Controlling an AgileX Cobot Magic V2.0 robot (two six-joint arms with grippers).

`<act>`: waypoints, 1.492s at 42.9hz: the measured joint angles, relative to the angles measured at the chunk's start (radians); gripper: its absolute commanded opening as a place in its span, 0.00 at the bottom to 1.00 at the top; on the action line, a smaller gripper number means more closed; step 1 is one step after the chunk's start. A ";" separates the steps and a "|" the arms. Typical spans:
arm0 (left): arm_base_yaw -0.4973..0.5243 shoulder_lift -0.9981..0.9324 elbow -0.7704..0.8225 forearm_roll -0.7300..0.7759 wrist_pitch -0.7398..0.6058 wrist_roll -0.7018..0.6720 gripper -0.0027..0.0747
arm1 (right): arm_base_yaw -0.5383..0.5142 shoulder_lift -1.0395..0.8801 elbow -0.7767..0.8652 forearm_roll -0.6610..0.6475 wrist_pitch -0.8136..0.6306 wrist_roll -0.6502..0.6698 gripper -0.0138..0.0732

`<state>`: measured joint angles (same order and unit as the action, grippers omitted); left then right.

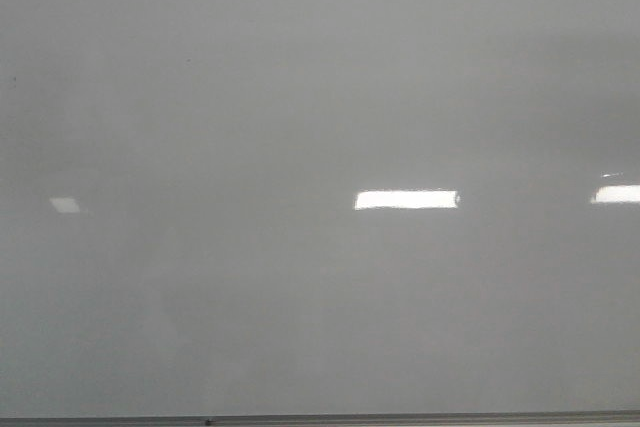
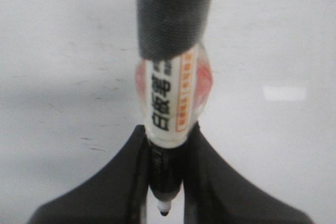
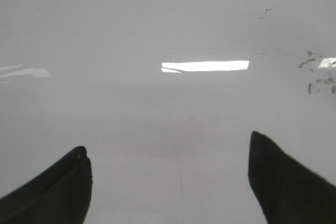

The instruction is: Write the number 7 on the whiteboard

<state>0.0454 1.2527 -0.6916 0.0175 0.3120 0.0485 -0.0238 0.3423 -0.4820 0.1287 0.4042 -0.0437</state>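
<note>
My left gripper (image 2: 165, 182) is clamped on the marker (image 2: 170, 103), tip down so it can meet the whiteboard (image 1: 300, 97), which is bare, no 7 drawn. Right gripper (image 3: 168, 182) hangs spread wide, empty, out of the way.

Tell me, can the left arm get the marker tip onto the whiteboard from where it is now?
Probably yes. The left claw is shut on the marker, tip pointing at the whiteboard, with nothing between them. How near the tip sits cannot be told.
</note>
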 measured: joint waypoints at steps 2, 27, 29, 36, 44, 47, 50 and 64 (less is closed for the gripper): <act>-0.044 -0.027 -0.018 -0.007 0.069 0.010 0.01 | 0.000 0.014 -0.013 0.000 0.021 0.000 0.88; -0.818 -0.180 -0.113 -0.017 0.293 0.546 0.01 | 0.550 0.451 -0.345 0.000 0.387 -0.330 0.88; -0.867 -0.180 -0.113 -0.009 0.290 0.558 0.01 | 0.613 0.490 -0.373 0.000 0.400 -0.354 0.88; -0.989 -0.180 -0.113 0.020 0.289 0.579 0.01 | 0.826 0.630 -0.485 0.002 0.418 -0.392 0.88; -1.017 -0.180 -0.113 0.028 0.277 0.581 0.01 | 0.945 0.736 -0.569 0.004 0.418 -0.405 0.88; -1.017 -0.180 -0.113 0.031 0.277 0.583 0.01 | 0.969 0.766 -0.588 0.004 0.414 -0.405 0.88; -1.017 -0.180 -0.113 0.031 0.277 0.583 0.01 | 0.983 0.788 -0.601 0.004 0.401 -0.406 0.88; -1.017 -0.180 -0.113 0.031 0.253 0.583 0.01 | 0.990 0.850 -0.619 0.061 0.345 -0.443 0.80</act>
<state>-0.9715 1.0725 -0.8050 0.0481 0.5646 0.6316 0.9658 1.1919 -1.1007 0.1894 0.7492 -0.4871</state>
